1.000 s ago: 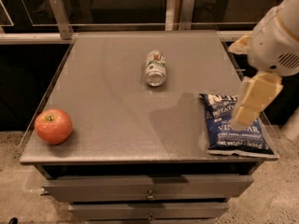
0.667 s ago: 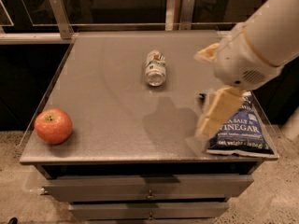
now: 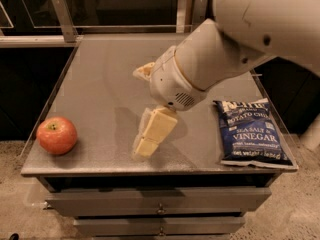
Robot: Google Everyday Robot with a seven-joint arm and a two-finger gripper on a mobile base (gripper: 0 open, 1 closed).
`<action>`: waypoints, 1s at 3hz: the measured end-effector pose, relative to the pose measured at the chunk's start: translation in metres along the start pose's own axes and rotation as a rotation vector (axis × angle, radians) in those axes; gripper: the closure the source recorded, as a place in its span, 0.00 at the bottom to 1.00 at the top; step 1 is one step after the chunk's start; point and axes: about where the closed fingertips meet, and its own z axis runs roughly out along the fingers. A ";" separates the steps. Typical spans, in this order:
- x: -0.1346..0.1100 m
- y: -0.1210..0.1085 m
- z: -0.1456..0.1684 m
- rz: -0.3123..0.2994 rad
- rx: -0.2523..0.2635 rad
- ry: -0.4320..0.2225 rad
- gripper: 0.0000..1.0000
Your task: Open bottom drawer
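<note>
While my gripper [image 3: 145,148] hangs over the front half of the table [image 3: 100,84], pointing down and to the left above bare surface, the bottom drawer [image 3: 125,226] sits shut well below it, at the lower edge of the view. How far the gripper is parted I cannot tell from this angle, but it carries nothing and touches nothing.

That drawer is the lowest front I can see, directly under the middle drawer [image 3: 125,200], and both look pushed fully in. Whether the cabinet goes on beneath it is cut off.

I judge the drawer front to be stiff and flat, with nothing to pinch except the small handle [image 3: 161,230] at its middle. That is where I would take hold, closing squarely on it. It looks like metal, so it could be slick, and there is little of it to grip. The drawer should slide straight out toward the camera, so the pull wants to be level and in line with it. Its weight depends on contents I cannot see.

The apple [image 3: 56,135] and the chip bag [image 3: 252,132] lie well apart on the table, clear of my way down
</note>
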 end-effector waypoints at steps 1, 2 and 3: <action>-0.033 0.000 0.048 -0.027 -0.057 -0.082 0.00; -0.060 0.004 0.086 -0.051 -0.110 -0.136 0.00; -0.080 0.012 0.116 -0.061 -0.166 -0.178 0.00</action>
